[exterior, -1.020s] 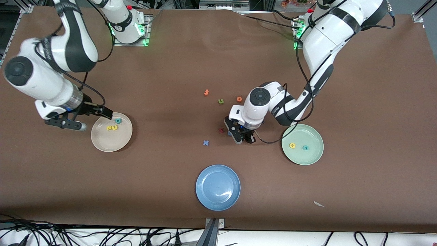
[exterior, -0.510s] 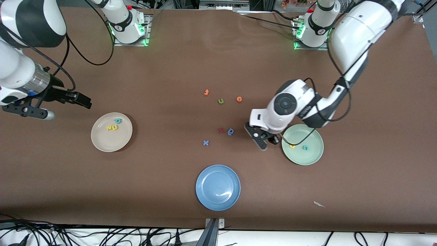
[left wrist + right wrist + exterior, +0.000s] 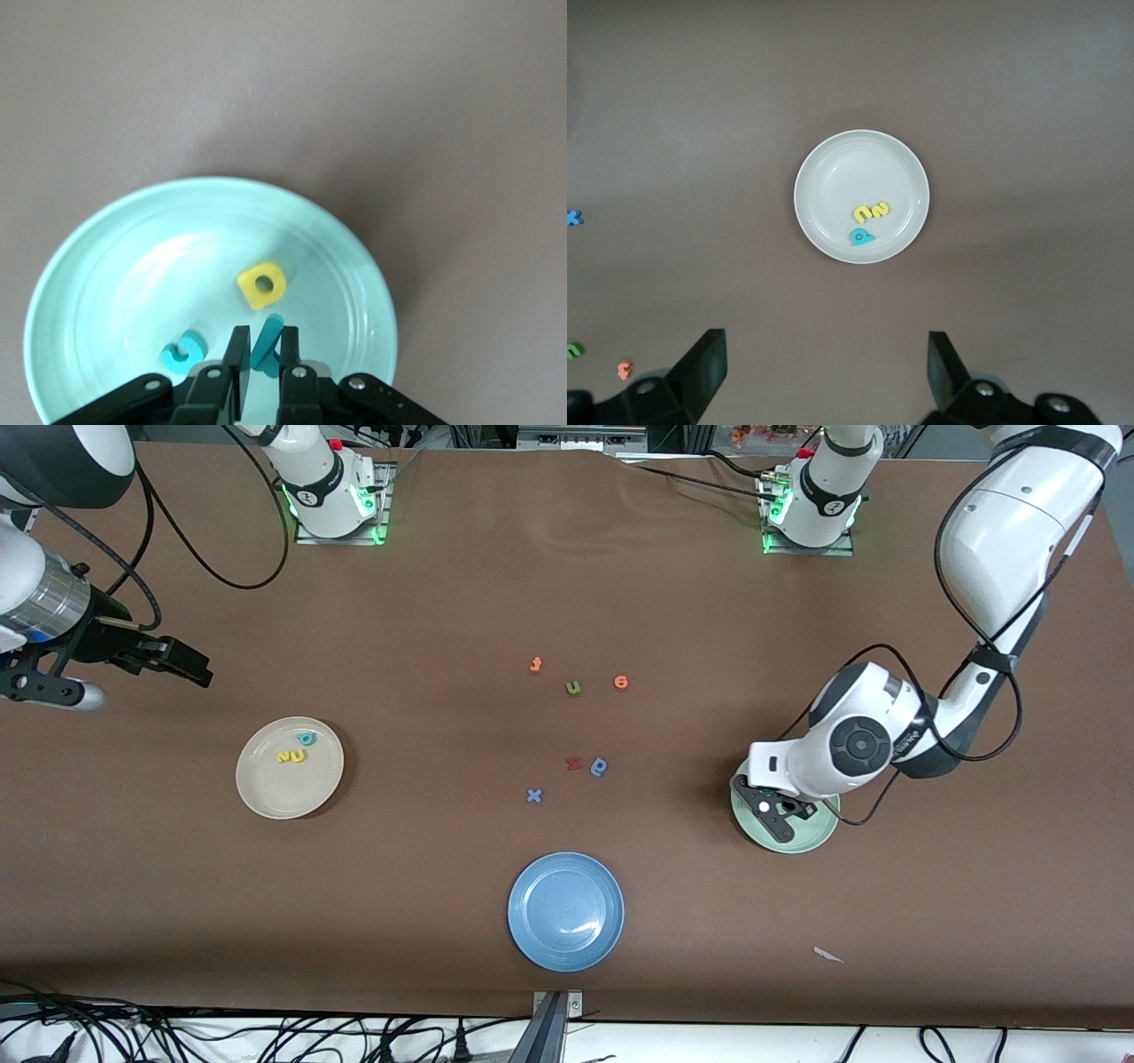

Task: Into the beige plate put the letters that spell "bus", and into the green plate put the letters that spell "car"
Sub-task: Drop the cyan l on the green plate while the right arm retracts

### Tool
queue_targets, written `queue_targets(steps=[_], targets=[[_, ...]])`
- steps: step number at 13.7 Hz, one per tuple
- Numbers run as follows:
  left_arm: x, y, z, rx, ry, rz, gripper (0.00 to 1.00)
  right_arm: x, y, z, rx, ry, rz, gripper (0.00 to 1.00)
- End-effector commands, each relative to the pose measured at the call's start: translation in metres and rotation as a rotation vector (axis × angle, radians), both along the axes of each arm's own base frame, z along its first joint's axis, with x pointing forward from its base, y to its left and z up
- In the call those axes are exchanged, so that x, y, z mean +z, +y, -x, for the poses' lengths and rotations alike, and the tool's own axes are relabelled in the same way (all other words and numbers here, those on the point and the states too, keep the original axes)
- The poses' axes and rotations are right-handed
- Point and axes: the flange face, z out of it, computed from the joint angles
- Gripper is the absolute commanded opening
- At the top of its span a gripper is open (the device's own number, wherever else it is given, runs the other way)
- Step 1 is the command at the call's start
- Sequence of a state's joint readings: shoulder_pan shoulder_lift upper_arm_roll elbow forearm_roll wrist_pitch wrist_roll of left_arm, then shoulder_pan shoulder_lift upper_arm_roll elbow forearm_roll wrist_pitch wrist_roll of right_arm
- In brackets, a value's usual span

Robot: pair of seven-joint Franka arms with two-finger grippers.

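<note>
Now your left gripper (image 3: 260, 367) sits low in the left wrist frame, pinched shut on a teal letter (image 3: 267, 343), presumably the "r", though you see it edge-on. It hangs over the green plate (image 3: 106, 266), which fills the lower half of that frame. In the front view the same gripper (image 3: 772, 815) is at lower right, over that plate (image 3: 811, 840).

Already in the plate are the yellow "a" (image 3: 262, 285), flat and blocky with a round hole, and the teal "c" (image 3: 182, 351), a small hook, both just beside the held letter. All three look like thin, light foam.

Your risk is at release. Foam this light may cling to a finger and ride back up, or drop on edge and roll toward the rim. Come down too low and you could nudge the "a" or "c", or tip the plate.

Your right gripper (image 3: 133, 669) waits at upper left of the front view, spread wide and empty, over bare table. Below it in that frame the beige plate (image 3: 824, 177) holds a yellow "u" (image 3: 879, 210), a yellow "s" (image 3: 862, 215) and a teal "b" (image 3: 861, 235), bunched near one rim.
</note>
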State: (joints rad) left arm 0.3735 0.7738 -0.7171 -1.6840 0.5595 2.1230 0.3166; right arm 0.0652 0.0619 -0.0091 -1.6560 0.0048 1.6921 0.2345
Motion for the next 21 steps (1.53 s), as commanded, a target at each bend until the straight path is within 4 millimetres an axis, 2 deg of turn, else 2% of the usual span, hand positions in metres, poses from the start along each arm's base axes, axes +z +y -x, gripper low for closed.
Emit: queue_targets(steps=[1,2,3,4,5,8,11,14,16,19,21], targets=[[-0.013,0.014,0.009,-0.019,-0.012,-0.019,0.26,0.014,-0.002,0.005,0.010,-0.003,-0.022,1.00],[-0.015,0.020,0.010,-0.011,-0.004,-0.019,0.58,0.018,-0.002,0.007,0.010,-0.011,-0.028,1.00],[-0.016,0.026,0.012,0.004,0.000,-0.024,1.00,0.018,-0.001,0.007,0.007,-0.010,-0.042,1.00],[-0.010,0.026,0.011,0.006,-0.004,-0.026,1.00,0.020,-0.002,0.008,0.004,-0.013,-0.054,1.00],[0.004,0.022,0.009,0.015,-0.019,-0.024,1.00,0.021,-0.005,0.008,-0.003,-0.015,-0.060,1.00],[0.064,0.017,0.000,0.070,-0.076,-0.072,1.00,0.020,-0.021,0.007,-0.012,-0.015,-0.065,1.00],[0.111,0.017,-0.017,0.228,-0.096,-0.059,1.00,0.019,-0.021,0.007,0.007,-0.014,-0.062,1.00],[0.169,0.001,-0.030,0.314,-0.091,-0.111,1.00,0.016,-0.020,0.005,0.006,-0.005,-0.060,1.00],[0.205,-0.012,-0.030,0.336,-0.063,-0.121,1.00,0.015,-0.019,0.000,0.006,0.001,-0.058,1.00],[0.245,-0.012,-0.027,0.417,-0.056,-0.094,1.00,0.015,-0.015,0.000,0.013,0.000,-0.053,1.00],[0.260,-0.015,-0.021,0.454,-0.062,-0.073,1.00,0.015,-0.014,0.001,0.015,0.002,-0.050,1.00]])
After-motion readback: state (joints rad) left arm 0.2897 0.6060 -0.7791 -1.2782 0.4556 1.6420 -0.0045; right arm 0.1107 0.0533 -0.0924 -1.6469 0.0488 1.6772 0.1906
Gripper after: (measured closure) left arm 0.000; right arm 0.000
